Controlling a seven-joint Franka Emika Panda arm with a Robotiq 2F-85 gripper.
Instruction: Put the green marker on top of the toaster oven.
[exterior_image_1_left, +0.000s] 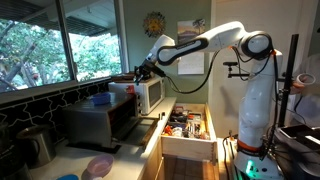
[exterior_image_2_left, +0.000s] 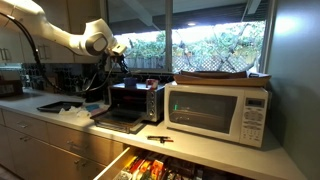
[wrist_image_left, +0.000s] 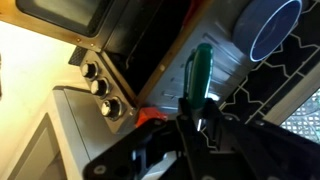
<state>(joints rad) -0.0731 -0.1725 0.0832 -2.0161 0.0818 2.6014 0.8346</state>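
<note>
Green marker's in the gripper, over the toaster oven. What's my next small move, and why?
Probably ease down before releasing. The gripper is shut on the green marker, whose tip in the wrist view lies over the grey top of the toaster oven, clear of the blue round object. In an exterior view the gripper hangs above that top, so opening now would likely drop it.

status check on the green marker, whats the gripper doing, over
Gripper shut on green marker. Marker held over toaster oven top, not released. Blue round object on that top, off to one side.
</note>
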